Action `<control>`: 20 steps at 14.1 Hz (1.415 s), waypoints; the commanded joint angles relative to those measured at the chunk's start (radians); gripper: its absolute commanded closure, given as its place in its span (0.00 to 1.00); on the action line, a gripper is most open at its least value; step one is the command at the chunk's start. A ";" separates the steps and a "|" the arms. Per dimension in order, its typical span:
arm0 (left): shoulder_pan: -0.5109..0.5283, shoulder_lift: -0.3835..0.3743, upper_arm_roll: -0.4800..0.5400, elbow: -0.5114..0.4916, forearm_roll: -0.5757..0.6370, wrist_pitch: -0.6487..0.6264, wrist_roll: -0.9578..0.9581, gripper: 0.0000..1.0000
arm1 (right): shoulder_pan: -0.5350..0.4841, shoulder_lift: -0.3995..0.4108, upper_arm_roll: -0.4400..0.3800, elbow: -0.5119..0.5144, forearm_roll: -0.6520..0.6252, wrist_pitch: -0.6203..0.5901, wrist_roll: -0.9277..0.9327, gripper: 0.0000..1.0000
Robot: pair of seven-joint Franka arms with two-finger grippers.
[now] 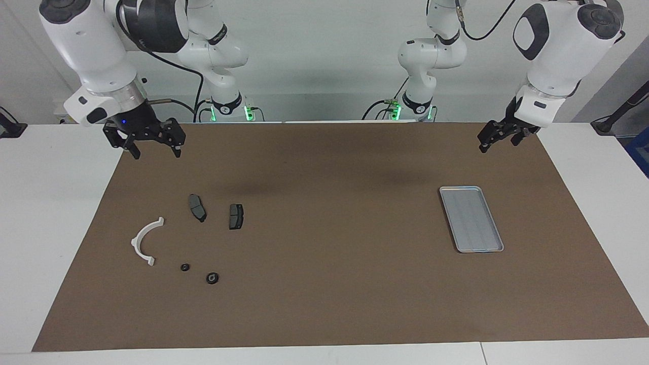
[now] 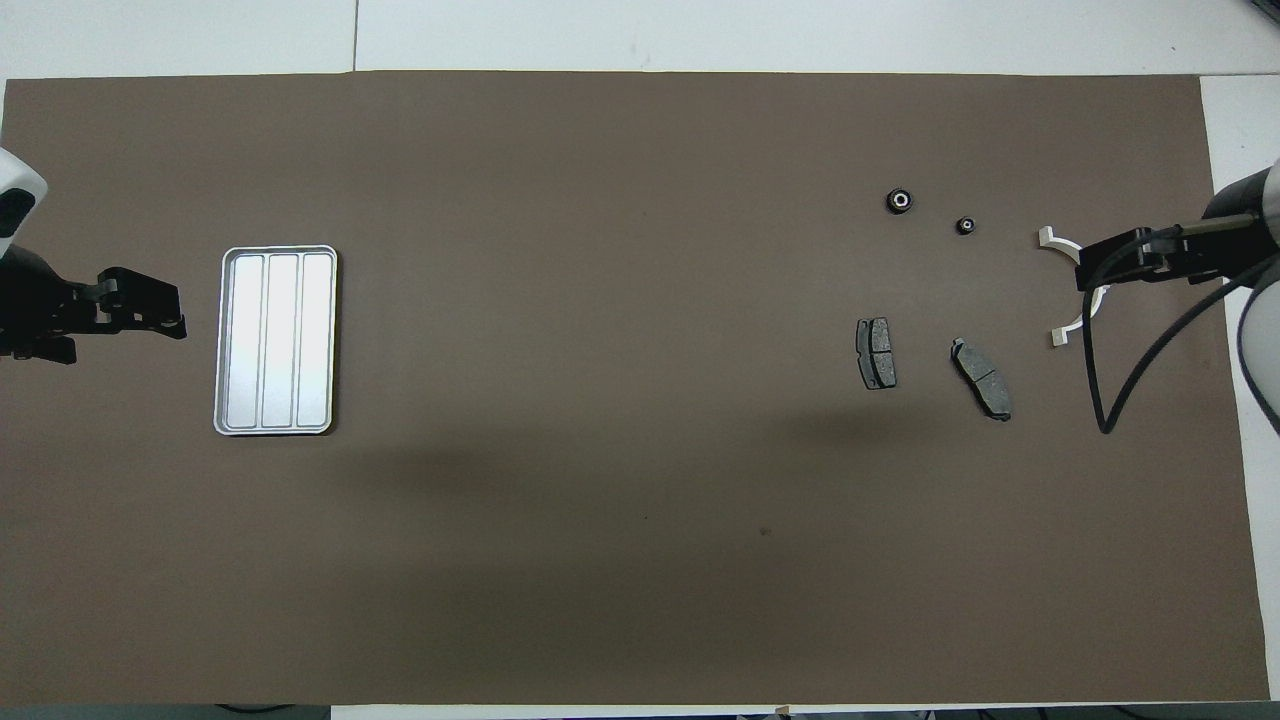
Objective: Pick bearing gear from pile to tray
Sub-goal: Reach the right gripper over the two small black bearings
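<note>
sitting flat on the brown mat (image 1: 324,284) toward the left arm's end of the table: the tray (image 1: 471,218), nothing lying in it, ridges running lengthwise.

lying scattered toward the right arm's end, well apart from the tray: the pile. resting farthest from the tray: the white arc (image 1: 145,242), its open side facing the tray. lying nearer to the robots than the arc, side by side but apart: two grey plates, one (image 1: 197,207) tilted, the other (image 1: 236,216) nearly straight and the closer of the two to the tray. sitting farther from the robots than the arc and plates: two black rings, the small one (image 1: 185,267) just beside the arc's end, the bigger one (image 1: 212,278), showing a pale centre, a little closer to the tray. all parts lying apart from one another, none touching.

hovering over the mat, up in the air near the arc: the right gripper (image 1: 154,150), fingers spread wide, gripping nothing. covering part of the arc in the overhead view only.

hanging over the mat's edge, up in the air near the tray: the left gripper (image 1: 499,140), holding nothing; fingers spread wide.
</note>
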 commanded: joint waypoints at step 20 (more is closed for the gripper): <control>-0.001 -0.024 0.001 -0.020 -0.012 0.006 0.005 0.00 | 0.058 0.571 0.006 0.149 -0.014 0.465 0.041 0.06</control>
